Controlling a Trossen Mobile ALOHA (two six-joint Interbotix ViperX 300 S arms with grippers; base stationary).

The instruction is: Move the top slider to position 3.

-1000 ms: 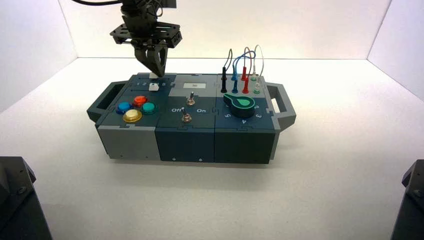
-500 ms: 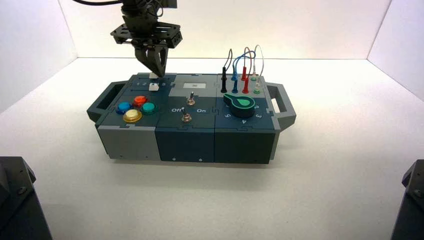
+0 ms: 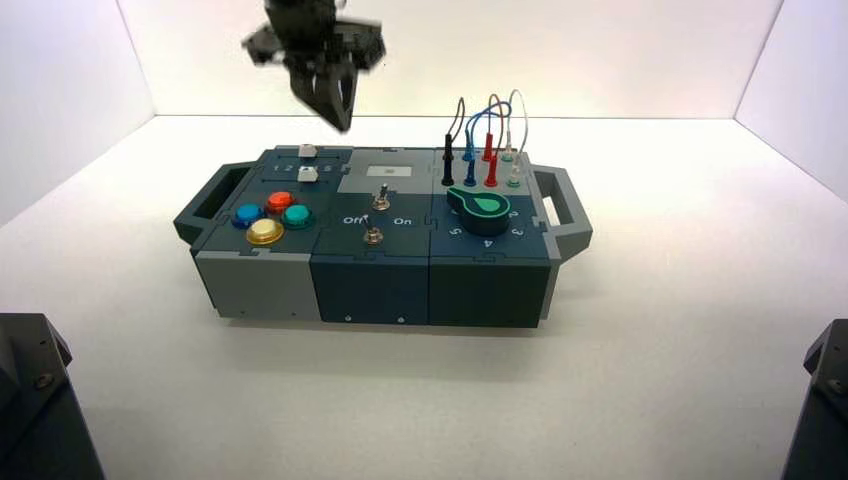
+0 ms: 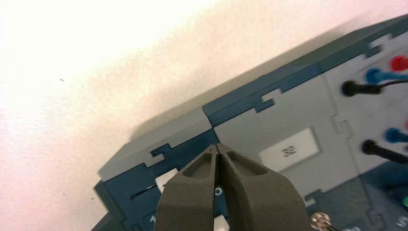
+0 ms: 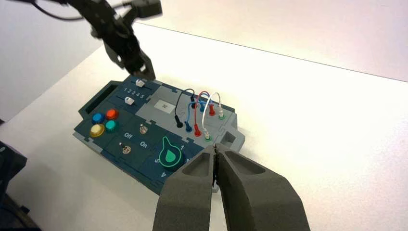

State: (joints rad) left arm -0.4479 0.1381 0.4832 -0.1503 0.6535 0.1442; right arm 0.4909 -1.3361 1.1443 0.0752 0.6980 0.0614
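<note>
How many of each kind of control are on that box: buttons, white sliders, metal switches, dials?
Round buttons: 4
White sliders: 2
Metal toggle switches: 2
Green dial: 1
Total: 9

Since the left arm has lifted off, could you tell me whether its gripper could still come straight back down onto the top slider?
Probably not: the left gripper hangs shut above and to the right of the top slider, though with nothing between them.

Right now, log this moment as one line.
left gripper: shut, lifted above box rear | top slider: free | right gripper: shut, parked off the box
</note>
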